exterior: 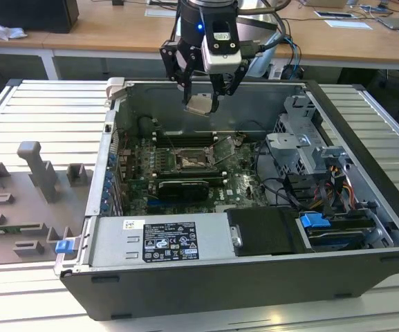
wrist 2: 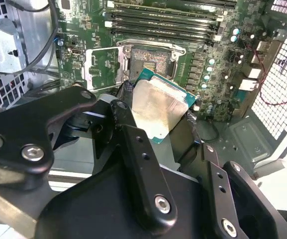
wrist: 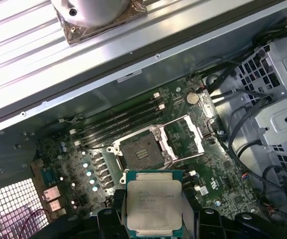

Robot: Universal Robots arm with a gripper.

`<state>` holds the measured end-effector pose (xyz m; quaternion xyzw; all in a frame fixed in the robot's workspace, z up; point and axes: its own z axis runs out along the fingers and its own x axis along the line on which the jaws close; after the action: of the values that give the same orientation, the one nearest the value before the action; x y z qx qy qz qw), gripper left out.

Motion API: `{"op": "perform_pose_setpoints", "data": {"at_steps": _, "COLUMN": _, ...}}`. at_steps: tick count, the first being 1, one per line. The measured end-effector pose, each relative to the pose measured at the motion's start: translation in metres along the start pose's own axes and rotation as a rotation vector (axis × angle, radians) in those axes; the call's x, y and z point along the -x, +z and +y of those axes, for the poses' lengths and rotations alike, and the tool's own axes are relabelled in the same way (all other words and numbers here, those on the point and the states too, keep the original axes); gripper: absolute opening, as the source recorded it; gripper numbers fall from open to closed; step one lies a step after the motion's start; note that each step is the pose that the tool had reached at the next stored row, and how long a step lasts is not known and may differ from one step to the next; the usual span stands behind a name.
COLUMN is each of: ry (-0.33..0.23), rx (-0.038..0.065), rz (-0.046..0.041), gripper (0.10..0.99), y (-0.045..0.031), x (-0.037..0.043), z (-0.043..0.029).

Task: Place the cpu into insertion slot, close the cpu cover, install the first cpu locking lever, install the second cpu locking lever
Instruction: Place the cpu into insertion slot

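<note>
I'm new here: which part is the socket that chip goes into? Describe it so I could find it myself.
Look inside the open computer case, at the green circuit board on its floor. Beside the long narrow memory slots lies the insertion slot, a small dark socket. It alone is square and metal-rimmed, with the cpu cover swung open beside it.

The exterior view stands outside the computer case (exterior: 206, 290), high and at a slant. It is far enough back to take in the whole case, the tabletop (exterior: 47, 111) and the pincer (exterior: 200, 104) above the insertion slot (exterior: 189, 160). Both wrist views look steeply down past the pincer (wrist 2: 158, 117) (wrist: 153, 216), close above the slot (wrist 2: 150, 59) (wrist: 139, 152). They share that slot, the cpu cover (wrist 2: 101, 64) (wrist: 183, 137) beside it and the cpu (wrist 2: 158, 107) (wrist: 153, 204) in the pincer's grip.
</note>
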<state>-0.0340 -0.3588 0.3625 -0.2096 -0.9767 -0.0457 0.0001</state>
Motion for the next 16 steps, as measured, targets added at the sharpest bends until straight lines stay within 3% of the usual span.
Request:
{"op": "perform_pose_setpoints", "data": {"at_steps": 7, "ry": 0.050, "rx": 0.001, "rz": -0.0045, "gripper": 0.537, "y": 0.0008, "x": 0.0000, "z": 0.0001}}
{"op": "perform_pose_setpoints", "data": {"at_steps": 16, "ry": 0.052, "rx": 0.001, "rz": -0.0046, "gripper": 0.537, "y": 0.0041, "x": 0.0001, "z": -0.0004}}
